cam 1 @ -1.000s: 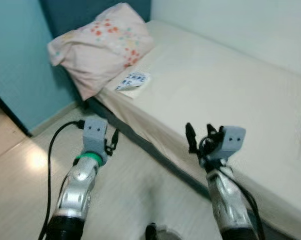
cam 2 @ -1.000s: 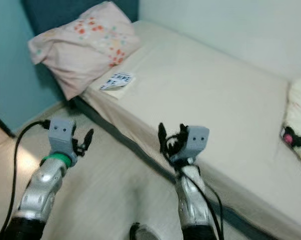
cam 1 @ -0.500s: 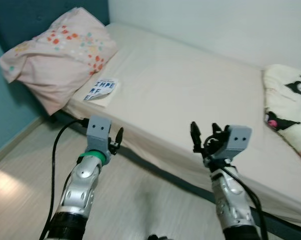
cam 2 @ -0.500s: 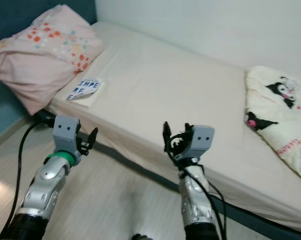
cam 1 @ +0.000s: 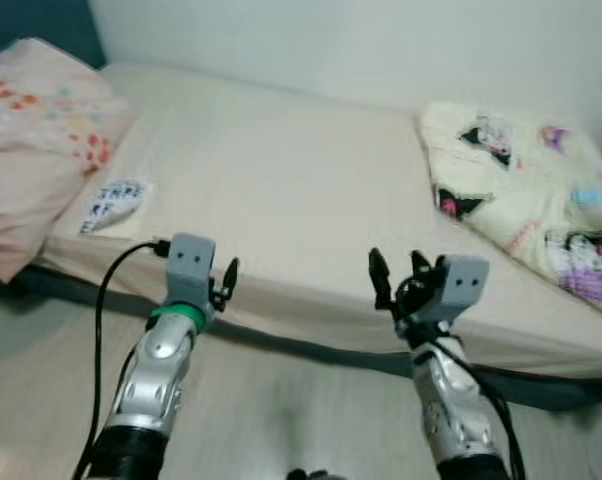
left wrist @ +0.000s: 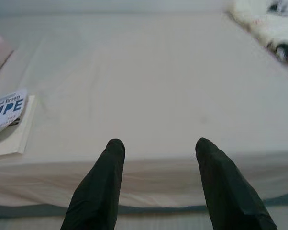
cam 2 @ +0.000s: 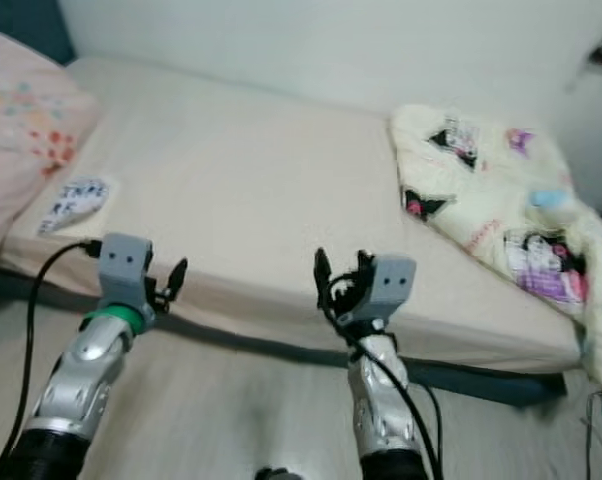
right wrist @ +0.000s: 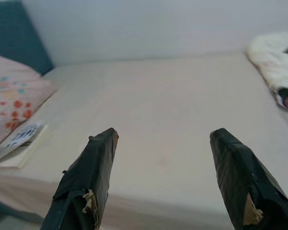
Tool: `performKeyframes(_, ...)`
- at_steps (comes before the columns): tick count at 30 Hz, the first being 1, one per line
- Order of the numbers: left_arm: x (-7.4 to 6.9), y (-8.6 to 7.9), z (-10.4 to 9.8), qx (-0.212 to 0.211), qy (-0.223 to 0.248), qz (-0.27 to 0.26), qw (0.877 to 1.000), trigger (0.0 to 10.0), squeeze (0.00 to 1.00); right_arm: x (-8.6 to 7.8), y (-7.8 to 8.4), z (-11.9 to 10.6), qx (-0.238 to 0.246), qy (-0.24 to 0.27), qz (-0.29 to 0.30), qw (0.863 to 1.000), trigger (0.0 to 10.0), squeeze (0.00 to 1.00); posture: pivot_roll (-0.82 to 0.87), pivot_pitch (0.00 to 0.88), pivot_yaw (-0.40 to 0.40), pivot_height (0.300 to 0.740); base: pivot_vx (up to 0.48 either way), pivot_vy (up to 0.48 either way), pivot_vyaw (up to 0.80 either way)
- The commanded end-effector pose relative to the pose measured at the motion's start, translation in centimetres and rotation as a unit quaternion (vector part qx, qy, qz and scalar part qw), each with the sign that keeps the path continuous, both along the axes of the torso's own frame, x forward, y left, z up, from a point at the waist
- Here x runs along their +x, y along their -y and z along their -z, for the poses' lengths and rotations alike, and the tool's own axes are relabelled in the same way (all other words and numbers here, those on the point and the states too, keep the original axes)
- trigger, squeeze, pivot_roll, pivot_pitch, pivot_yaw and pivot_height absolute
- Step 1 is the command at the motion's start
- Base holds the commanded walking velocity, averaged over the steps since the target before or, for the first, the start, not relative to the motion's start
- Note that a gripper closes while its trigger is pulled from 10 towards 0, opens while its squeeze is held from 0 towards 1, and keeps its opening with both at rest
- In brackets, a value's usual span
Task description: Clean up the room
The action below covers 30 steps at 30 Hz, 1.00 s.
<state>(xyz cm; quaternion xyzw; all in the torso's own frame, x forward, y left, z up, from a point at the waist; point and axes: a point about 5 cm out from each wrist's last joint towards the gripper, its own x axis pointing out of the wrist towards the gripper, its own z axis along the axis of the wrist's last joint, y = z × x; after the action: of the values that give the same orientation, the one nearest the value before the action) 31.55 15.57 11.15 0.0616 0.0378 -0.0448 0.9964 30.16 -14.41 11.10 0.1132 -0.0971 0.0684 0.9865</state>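
Note:
A bed [cam 1: 281, 190] with a cream sheet stretches across the view in front of me. On it at the right lies a crumpled cream blanket [cam 1: 526, 195] printed with black cartoon figures. A pink floral pillow [cam 1: 31, 150] rests at the left end, and a book [cam 1: 111, 203] with blue letters lies beside it. My left gripper [cam 1: 226, 283] is open and held over the floor just short of the bed edge. My right gripper [cam 1: 396, 275] is open too, level with the bed edge, holding nothing.
A dark grey bed base [cam 1: 541, 385] runs under the mattress. Pale wooden floor [cam 1: 281, 420] lies between me and the bed. A white wall [cam 1: 361, 45] backs the bed, and a dark teal headboard [right wrist: 10, 36] stands behind the pillow.
The camera has swung to the right: the pillow and book slid to the left edge and the cartoon blanket came fully into view. Both arms keep the same raised pose.

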Motion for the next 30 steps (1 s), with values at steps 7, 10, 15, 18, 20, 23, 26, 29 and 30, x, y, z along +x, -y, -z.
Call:
performKeyframes(7,-0.15,0.40,0.53,-0.007,-0.011,0.004,1.000,10.0,0.00,-0.32,0.68,0.67,0.001,-0.013,0.012,1.000,10.0,0.00,0.06,0.062,0.017,0.733,0.000,0.000,-0.79)
performKeyframes(10,-0.15,0.42,0.53,-0.007,-0.011,0.004,1.000,10.0,0.00,-0.33,0.69,0.68,0.000,-0.014,0.012,1.000,10.0,0.00,0.06,0.063,0.016,0.733,0.000,0.000,-0.79)
performKeyframes(15,-0.18,0.43,0.53,-0.008,-0.010,0.003,1.000,10.0,0.00,-0.37,0.67,0.69,0.000,-0.014,0.011,1.000,10.0,0.00,0.06,0.064,0.015,0.733,0.000,0.000,-0.79)
performKeyframes(18,-0.20,0.45,0.53,-0.009,-0.011,0.003,1.000,10.0,0.00,-0.40,0.68,0.70,0.000,-0.014,0.011,1.000,10.0,0.00,0.06,0.065,0.015,0.733,0.000,0.000,-0.79)
performKeyframes(20,-0.21,0.45,0.57,-0.009,-0.011,0.003,1.000,10.0,0.00,-0.41,0.69,0.71,0.000,-0.014,0.012,1.000,10.0,0.00,0.06,0.065,0.015,0.733,0.000,0.000,-0.79)
performKeyframes(23,-0.23,0.44,0.63,-0.008,-0.012,0.003,1.000,10.0,0.00,-0.42,0.71,0.73,0.000,-0.015,0.012,1.000,10.0,0.00,0.06,0.066,0.015,0.733,0.000,0.000,-0.79)
performKeyframes(26,-0.24,0.39,0.70,-0.008,-0.013,0.003,1.000,10.0,0.00,-0.42,0.71,0.73,0.000,-0.015,0.012,1.000,10.0,0.00,0.06,0.067,0.015,0.733,0.000,0.000,-0.79)
performKeyframes(29,-0.22,0.39,0.72,-0.007,-0.014,0.002,1.000,10.0,0.00,-0.40,0.73,0.72,-0.001,-0.015,0.012,1.000,10.0,0.00,0.06,0.067,0.015,0.733,0.000,0.000,-0.79)
performKeyframes(30,-0.21,0.40,0.72,-0.008,-0.014,0.002,1.000,10.0,0.00,-0.40,0.73,0.72,-0.001,-0.015,0.012,1.000,10.0,0.00,0.06,0.067,0.015,0.733,0.000,0.000,-0.79)
